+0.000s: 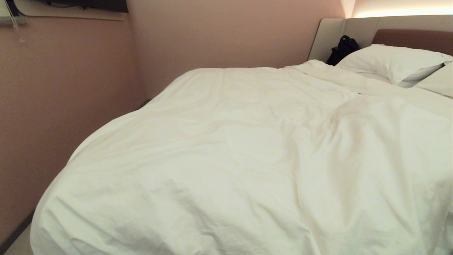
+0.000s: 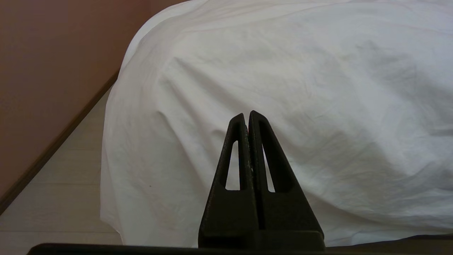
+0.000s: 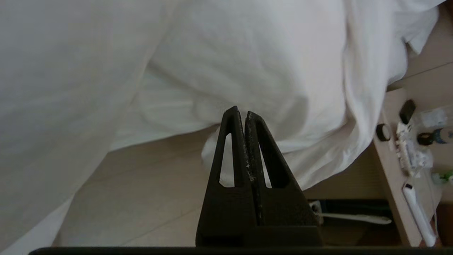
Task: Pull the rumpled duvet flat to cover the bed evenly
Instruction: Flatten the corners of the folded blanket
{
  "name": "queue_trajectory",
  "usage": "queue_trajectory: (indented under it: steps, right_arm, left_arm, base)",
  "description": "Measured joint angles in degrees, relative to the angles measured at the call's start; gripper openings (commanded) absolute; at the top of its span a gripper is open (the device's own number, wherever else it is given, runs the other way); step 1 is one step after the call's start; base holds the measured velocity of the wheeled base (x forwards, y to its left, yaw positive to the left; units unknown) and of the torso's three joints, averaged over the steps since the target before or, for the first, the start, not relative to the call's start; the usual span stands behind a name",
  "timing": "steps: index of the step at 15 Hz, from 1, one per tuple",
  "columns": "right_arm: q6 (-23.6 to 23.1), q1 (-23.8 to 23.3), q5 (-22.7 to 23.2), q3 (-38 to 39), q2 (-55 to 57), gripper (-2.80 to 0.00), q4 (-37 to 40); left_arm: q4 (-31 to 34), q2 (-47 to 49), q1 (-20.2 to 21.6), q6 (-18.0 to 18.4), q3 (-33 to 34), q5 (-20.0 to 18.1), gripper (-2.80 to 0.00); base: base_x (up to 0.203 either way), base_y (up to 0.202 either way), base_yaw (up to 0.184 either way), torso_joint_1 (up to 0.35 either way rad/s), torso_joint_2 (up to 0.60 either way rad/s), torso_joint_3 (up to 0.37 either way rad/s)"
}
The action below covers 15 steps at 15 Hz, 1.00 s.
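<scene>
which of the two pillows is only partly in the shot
The pillow at the right edge of the head view, cut off by the frame. The other pillow lies fully in view against the headboard.

Bed (image 1: 329, 39), rumpled duvet (image 1: 247, 152) spread over it, pillows (image 1: 393, 62) at headboard end

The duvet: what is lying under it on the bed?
The duvet hides nearly everything beneath. Only two pillows, a black bag and a headboard show beyond its top edge.
</scene>
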Motion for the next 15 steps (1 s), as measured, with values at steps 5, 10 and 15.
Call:
queue_trajectory:
  steps: [5, 10, 15]
  right_arm:
    - [0.7, -0.2, 0.0, 1.8, 5.0, 0.0, -2.0]
    - [0.8, -0.2, 0.0, 4.8, 15.2, 0.0, -9.6]
    - [-0.3, -0.1, -0.2, 7.9, 28.8, 0.0, -23.3]
  left_arm:
    - [0.0, 0.0, 0.0, 0.0, 0.0, 0.0, -2.8]
    - [0.0, 0.0, 0.0, 0.0, 0.0, 0.0, -2.8]
    - [0.0, 0.0, 0.0, 0.0, 0.0, 0.0, -2.8]
  base:
    - [0.0, 0.0, 0.0, 0.0, 0.0, 0.0]
    - [0.0, 0.0, 0.0, 0.0, 0.0, 0.0]
    - [0.0, 0.0, 0.0, 0.0, 0.0, 0.0]
